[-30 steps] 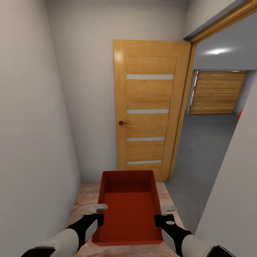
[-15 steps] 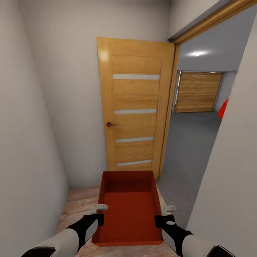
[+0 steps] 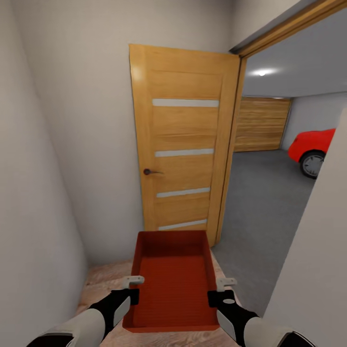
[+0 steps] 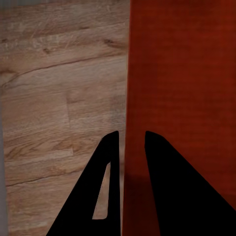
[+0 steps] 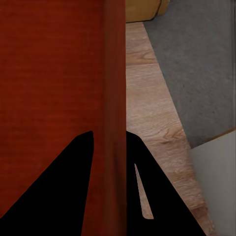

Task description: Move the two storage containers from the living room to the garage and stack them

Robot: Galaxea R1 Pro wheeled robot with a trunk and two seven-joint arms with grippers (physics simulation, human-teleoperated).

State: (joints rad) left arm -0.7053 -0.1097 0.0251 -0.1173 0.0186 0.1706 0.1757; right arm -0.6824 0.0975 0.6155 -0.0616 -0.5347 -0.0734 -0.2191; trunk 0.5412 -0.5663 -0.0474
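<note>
1. Garage (image 3: 270,193): seen through the open doorway at 2 o'clock; grey concrete floor (image 3: 260,226), slatted wooden door (image 3: 260,124) on the far wall, red car (image 3: 312,147) at 3 o'clock.

2. Hallway: white walls at both sides, light wood-plank flooring (image 3: 103,279) underfoot, ending at the garage threshold.

3. Interior door (image 3: 185,140): light wood with four pale strips, swung open at 12 o'clock, dark handle at its left side.

4. Storage container (image 3: 172,286): orange-red tub, empty, carried level at 6 o'clock between both arms, above the planks.

5. Left gripper (image 3: 131,288): narrowly parted, fingers pinching the tub's left wall, one inside and one outside, as the left wrist view confirms (image 4: 127,147).

6. Right gripper (image 3: 222,289): likewise clamped over the right wall (image 5: 112,142).

Step in hand: transport of one tub, at the point of entering the garage. Next move, by judgement: turn toward 2 o'clock, clear the door frame without clipping the tub, then roll onto the concrete and lower it.
</note>
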